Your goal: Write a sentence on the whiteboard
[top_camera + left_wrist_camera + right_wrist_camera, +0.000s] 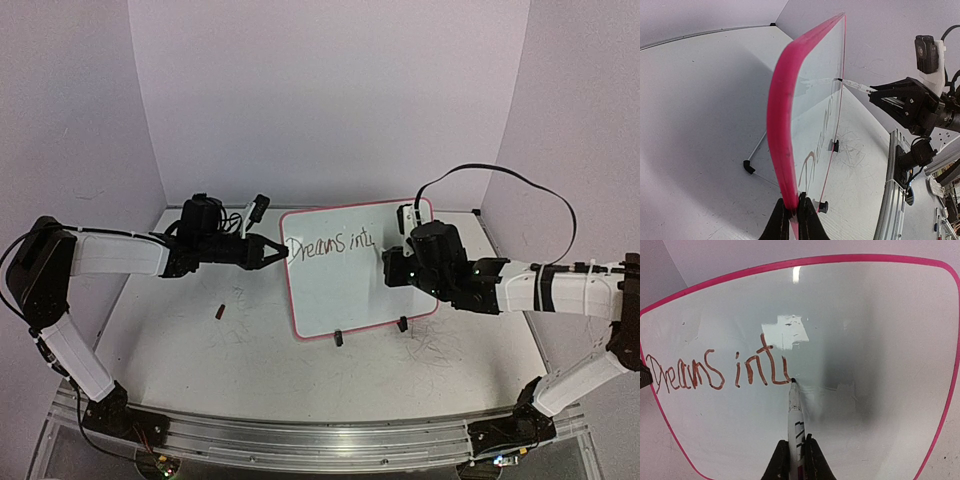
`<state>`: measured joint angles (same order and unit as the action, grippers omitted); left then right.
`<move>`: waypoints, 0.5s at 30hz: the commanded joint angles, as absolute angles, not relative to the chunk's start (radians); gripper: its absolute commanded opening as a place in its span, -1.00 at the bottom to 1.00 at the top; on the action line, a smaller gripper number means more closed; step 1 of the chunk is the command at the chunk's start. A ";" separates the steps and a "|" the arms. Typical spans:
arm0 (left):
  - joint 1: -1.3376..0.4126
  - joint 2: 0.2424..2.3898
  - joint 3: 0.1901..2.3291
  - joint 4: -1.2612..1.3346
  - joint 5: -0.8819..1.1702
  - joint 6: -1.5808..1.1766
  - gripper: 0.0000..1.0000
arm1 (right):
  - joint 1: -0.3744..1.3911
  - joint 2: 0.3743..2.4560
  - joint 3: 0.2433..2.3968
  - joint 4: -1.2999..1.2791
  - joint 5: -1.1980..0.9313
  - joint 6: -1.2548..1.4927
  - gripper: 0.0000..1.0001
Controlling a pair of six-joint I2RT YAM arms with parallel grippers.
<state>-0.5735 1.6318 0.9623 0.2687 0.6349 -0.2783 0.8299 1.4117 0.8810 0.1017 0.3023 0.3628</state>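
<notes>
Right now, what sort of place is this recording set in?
Probably a lab robot cell: white panels enclose a scuffed table, a left arm and right arm are bolted to an aluminium rail, and a pink-framed whiteboard stands between them.

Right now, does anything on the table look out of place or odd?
One thing: a small dark red piece, maybe a marker cap, lies loose on the table, left of the whiteboard and apart from it. The board stands on its feet, its edge held by the left gripper. Nothing looks spilled or broken.
</notes>
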 commanded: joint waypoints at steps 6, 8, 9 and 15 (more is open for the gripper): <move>-0.606 1.618 0.995 0.225 0.653 -0.221 -1.00 | 0.824 1.403 0.895 0.110 0.374 0.363 -1.00; -0.606 1.616 0.996 0.224 0.653 -0.221 -1.00 | 0.823 1.414 0.903 0.120 0.373 0.361 -1.00; -0.607 1.616 0.996 0.224 0.653 -0.221 -1.00 | 0.822 1.418 0.906 0.126 0.373 0.359 -1.00; -0.607 1.615 0.995 0.223 0.651 -0.219 -1.00 | 0.818 1.437 0.923 0.144 0.370 0.352 -1.00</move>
